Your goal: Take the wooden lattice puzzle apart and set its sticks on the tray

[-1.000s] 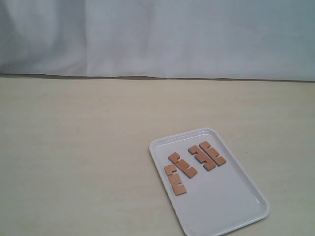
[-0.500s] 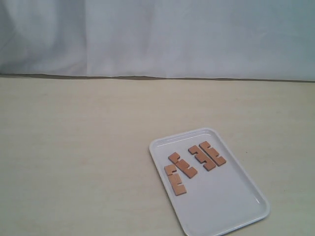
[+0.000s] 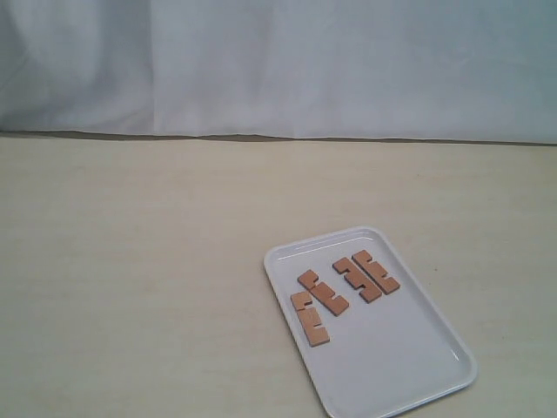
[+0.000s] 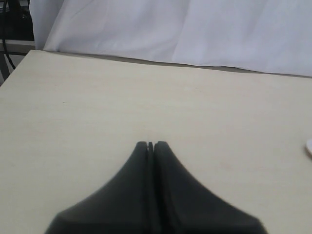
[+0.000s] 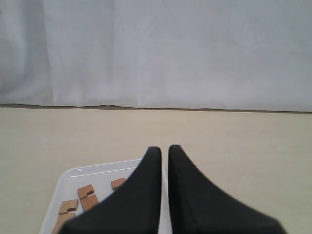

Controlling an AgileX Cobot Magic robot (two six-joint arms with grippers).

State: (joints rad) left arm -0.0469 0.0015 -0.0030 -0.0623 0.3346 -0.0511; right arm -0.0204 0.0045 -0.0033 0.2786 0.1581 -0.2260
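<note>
The lattice puzzle no longer stands as a grid. Its several reddish-brown notched sticks lie apart on the white tray (image 3: 392,357): two side by side (image 3: 376,272) (image 3: 357,279) towards the tray's far end, two more (image 3: 323,293) (image 3: 311,320) by its left rim, touching each other. Neither gripper shows in the exterior view. My left gripper (image 4: 151,144) is shut and empty above bare table, with a sliver of the tray (image 4: 309,146) at the frame's edge. Over the tray (image 5: 97,171), my right gripper (image 5: 165,148) is shut with a hairline gap and holds nothing; some sticks (image 5: 87,196) show beside it.
The tray lies on a pale wooden table (image 3: 139,261), near its front right. A white cloth backdrop (image 3: 278,61) hangs along the table's far edge. A dark frame and cable (image 4: 9,24) show beyond the table's corner in the left wrist view.
</note>
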